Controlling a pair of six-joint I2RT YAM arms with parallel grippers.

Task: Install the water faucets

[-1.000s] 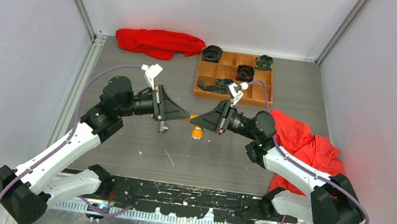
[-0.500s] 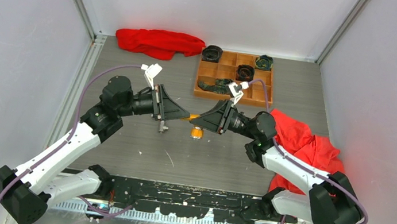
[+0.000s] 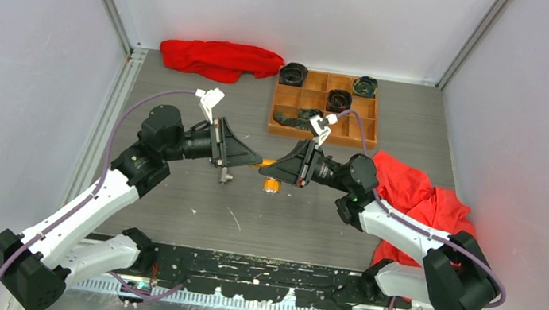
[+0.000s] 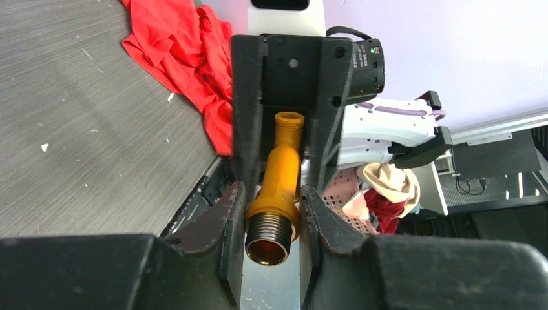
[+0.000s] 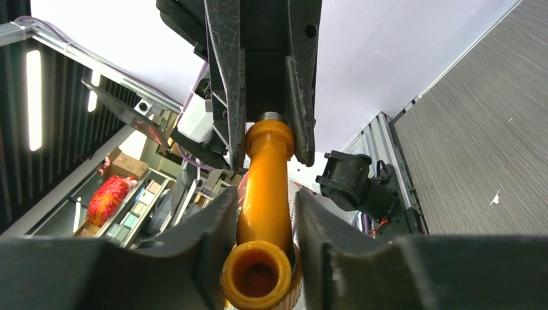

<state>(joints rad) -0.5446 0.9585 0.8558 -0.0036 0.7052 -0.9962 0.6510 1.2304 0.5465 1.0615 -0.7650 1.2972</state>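
Jaws of L gripper (image 4: 271,194) are closed on the collar just behind the threaded end of the orange faucet (image 4: 279,171). Jaws of R gripper (image 5: 265,200) are open around its smooth tube near the other end. The faucet is held by the L gripper alone; both grippers meet tip to tip above the middle of the table (image 3: 193,200), L arm reaching in from the left and R arm from the right.

A crumpled red cloth (image 3: 425,203) is seen at the table's right edge, partly covered by the R arm. A 2nd, flatter red cloth (image 3: 220,58) is laid at the back by the rear wall. Right of it a wooden tray (image 3: 337,140) w/ compartments is set. Three dark rolled items (image 3: 293,73) are seated in separate compartments, and a loose dark-green piece (image 3: 298,116) is draped along the front-left part.

Faucet detail: thread and open bore are seen nearest the L wrist cam, and a wide round mouth nearest the R wrist cam. In top view only an orange end (image 3: 272,184) is visible, just under the R fingertips, and a bit of orange tube btwn the gripper tips; contact w/ the table cannot be told.
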